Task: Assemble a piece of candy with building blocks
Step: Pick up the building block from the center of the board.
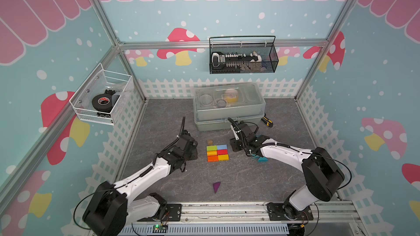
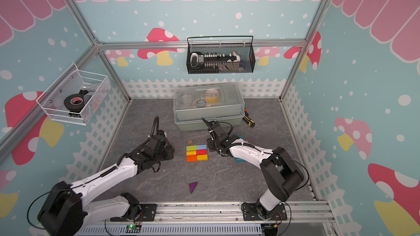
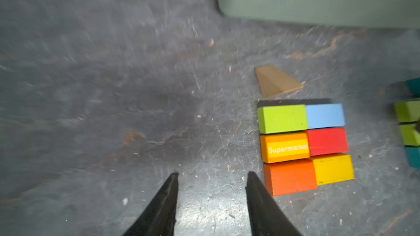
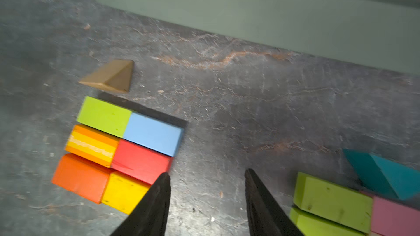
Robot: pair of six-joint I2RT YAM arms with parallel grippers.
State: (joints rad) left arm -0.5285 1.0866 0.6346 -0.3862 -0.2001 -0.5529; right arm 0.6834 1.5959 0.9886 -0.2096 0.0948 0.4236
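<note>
**Item: building blocks, candy body.** Six bars laid flat as one tight rectangle (image 1: 217, 153) at the middle of the table (image 1: 170, 178), two across and three deep: green bar (image 3: 281, 119) with blue bar (image 3: 325, 115), striped orange bar (image 3: 285, 147) with red bar (image 3: 327, 140), orange bar (image 3: 289, 177) with yellow bar (image 3: 333, 169).

**Loose pieces.**
- Tan prism (image 1: 209, 142): just beside the rectangle, on its back-edge side.
- Purple prism (image 1: 216, 186): alone, near the front edge.
- Teal prism (image 4: 386, 175), two green spare bars (image 4: 331, 198) and pink block (image 4: 395, 214): clustered toward the right edge, largely under the right arm.

**Grippers.**
- Left gripper (image 3: 211, 174): fingers apart, empty, low beside the rectangle's left side.
- Right gripper (image 4: 206, 173): fingers apart, empty, beside its right side. Neither finger touches the yellow bar.

**Surroundings.** Grey storage box (image 1: 204, 112) at the back edge.

**Hazards, as judged.**
- Either open finger could brush the rectangle and split its seams.
- The prisms' sloped faces may slip out of flat jaws.
- The right arm could sweep the cluster beneath it.
</note>
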